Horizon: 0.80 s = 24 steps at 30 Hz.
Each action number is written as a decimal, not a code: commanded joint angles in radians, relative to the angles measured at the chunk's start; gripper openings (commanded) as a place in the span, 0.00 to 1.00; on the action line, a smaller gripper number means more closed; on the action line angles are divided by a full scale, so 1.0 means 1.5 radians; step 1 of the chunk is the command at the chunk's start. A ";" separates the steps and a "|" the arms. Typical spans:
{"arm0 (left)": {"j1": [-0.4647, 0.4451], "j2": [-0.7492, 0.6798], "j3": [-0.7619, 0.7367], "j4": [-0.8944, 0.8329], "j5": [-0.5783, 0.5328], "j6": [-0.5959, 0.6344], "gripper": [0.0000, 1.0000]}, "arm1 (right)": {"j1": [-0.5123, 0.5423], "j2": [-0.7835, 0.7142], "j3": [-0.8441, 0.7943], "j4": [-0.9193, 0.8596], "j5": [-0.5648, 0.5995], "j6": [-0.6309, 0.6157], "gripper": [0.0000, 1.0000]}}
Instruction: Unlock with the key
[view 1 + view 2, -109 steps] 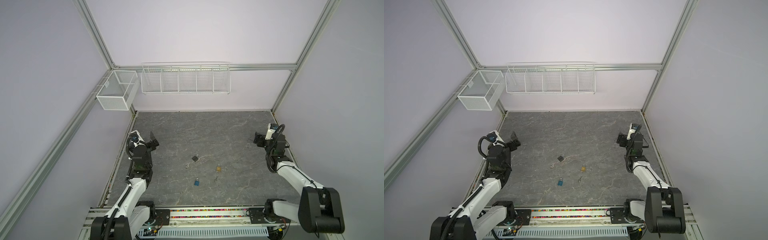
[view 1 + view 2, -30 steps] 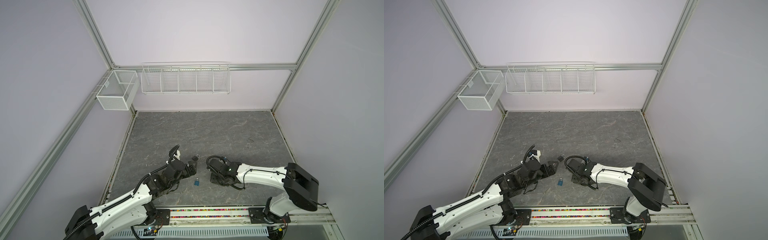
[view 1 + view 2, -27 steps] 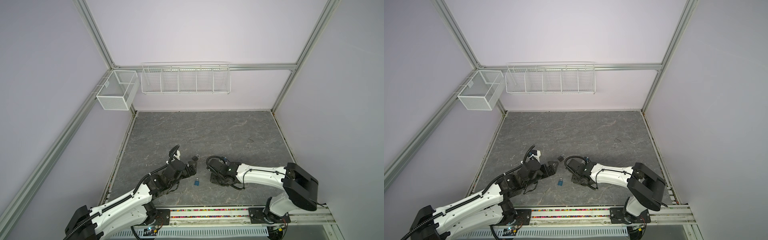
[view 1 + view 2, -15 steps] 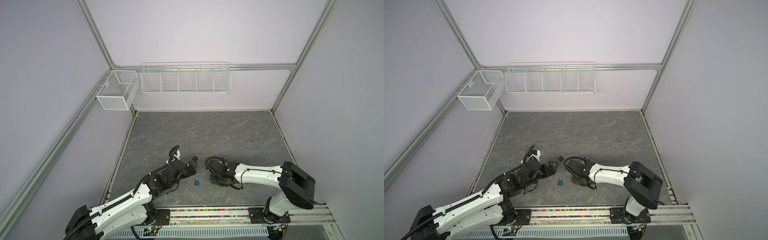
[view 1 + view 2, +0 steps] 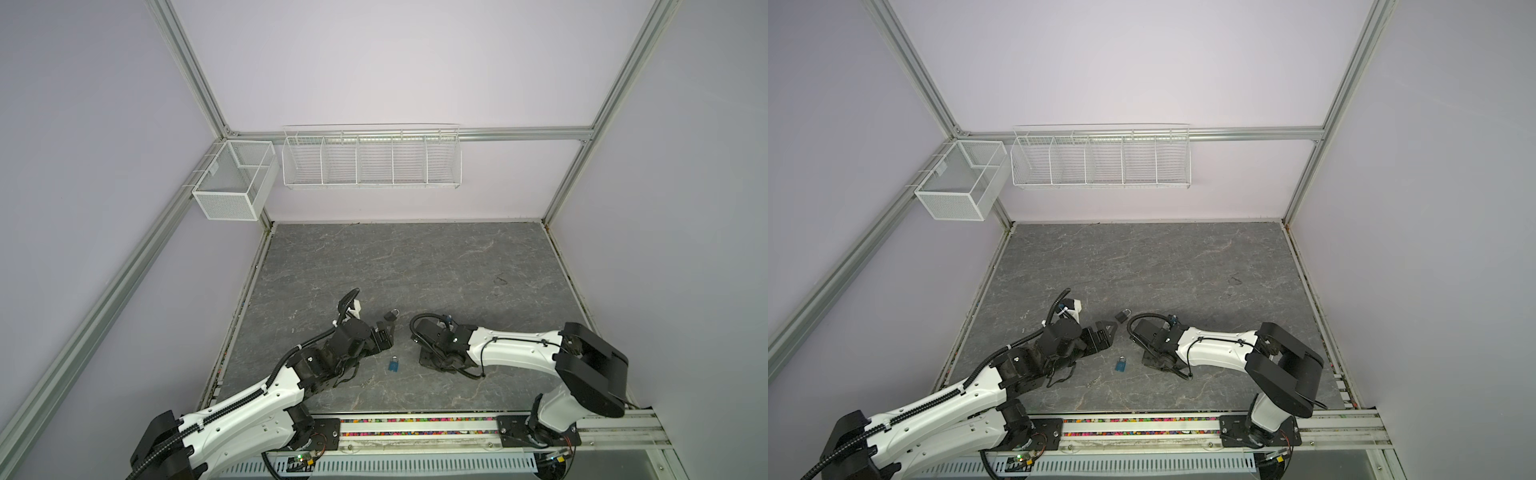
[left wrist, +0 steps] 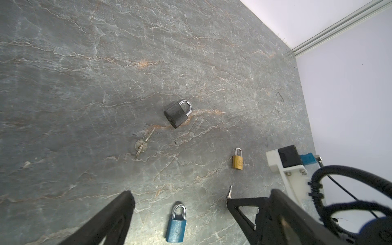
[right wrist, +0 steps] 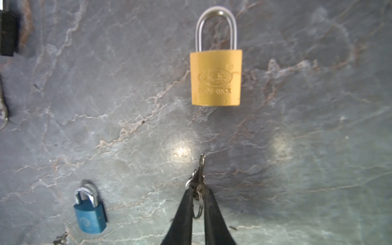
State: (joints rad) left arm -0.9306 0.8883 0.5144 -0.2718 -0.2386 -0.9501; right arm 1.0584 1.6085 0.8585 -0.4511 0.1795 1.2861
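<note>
In the right wrist view my right gripper (image 7: 199, 191) is shut on a small silver key (image 7: 200, 167) by its head and ring. The key's blade points at the gold padlock (image 7: 216, 78), which lies flat a short way off. In both top views the right arm hides that padlock and the key. My left gripper (image 6: 178, 197) hangs open well above the table near the blue padlock (image 6: 176, 227), holding nothing. The blue padlock (image 5: 394, 365) lies between the left gripper (image 5: 387, 338) and the right gripper (image 5: 434, 359). The gold padlock (image 6: 238, 161) also shows in the left wrist view.
A black padlock (image 6: 177, 114) lies beyond the left gripper, with a second ringed key (image 6: 143, 142) beside it. A small loose key (image 5: 365, 382) lies near the front. Wire baskets (image 5: 370, 160) hang on the back wall. A rail (image 5: 415, 428) runs along the front edge.
Both arms came from the sides to the middle of the table. Over the last second the right fingers closed on the key. The left gripper stayed open and still.
</note>
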 commanded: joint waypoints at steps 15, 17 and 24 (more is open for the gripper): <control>-0.003 -0.020 0.028 -0.021 0.005 -0.040 0.99 | 0.004 -0.042 -0.012 -0.023 0.037 -0.070 0.06; -0.003 -0.025 0.027 -0.015 0.013 -0.048 0.99 | 0.004 -0.067 -0.022 -0.019 0.052 -0.099 0.06; -0.003 -0.036 0.022 0.023 0.054 -0.084 0.99 | 0.000 -0.155 -0.047 -0.023 0.074 -0.208 0.07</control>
State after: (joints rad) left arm -0.9306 0.8486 0.5259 -0.2741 -0.1925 -1.0302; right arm 1.0584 1.4223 0.8177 -0.4740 0.2615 1.0664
